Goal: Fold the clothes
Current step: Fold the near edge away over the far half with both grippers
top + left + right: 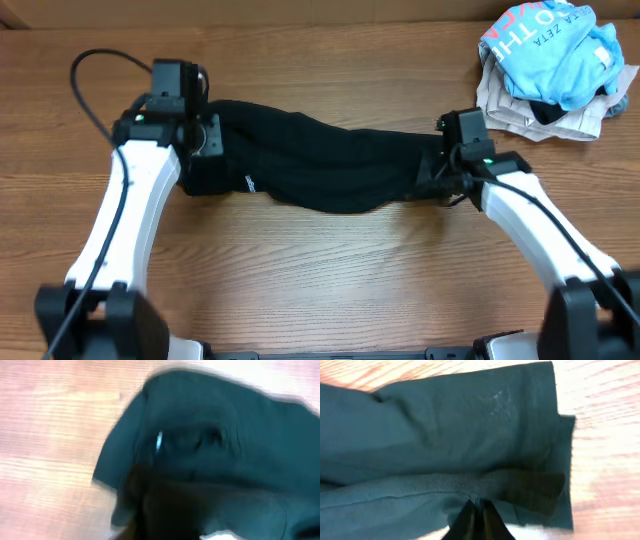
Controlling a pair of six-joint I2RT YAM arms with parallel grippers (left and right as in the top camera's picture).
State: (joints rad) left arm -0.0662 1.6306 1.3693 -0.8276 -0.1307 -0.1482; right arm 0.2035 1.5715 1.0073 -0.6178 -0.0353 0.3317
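Note:
The black garment (330, 165) lies bunched in a long band across the middle of the wooden table, stretched between my two grippers. A small white logo (250, 183) shows near its left end. My left gripper (205, 137) is at the left end; in the blurred left wrist view the garment (225, 450) fills most of the frame, a small pale tag (159, 440) shows, and the fingers are buried in dark fabric. My right gripper (441, 166) is at the right end. In the right wrist view its fingers (477, 508) are pinched shut on a fold of the garment (445, 435).
A light blue T-shirt (555, 45) with pink-and-white lettering lies on a beige garment (520, 112) at the back right corner. A black cable (85, 70) loops behind the left arm. Bare wood (330, 280) lies in front of the garment.

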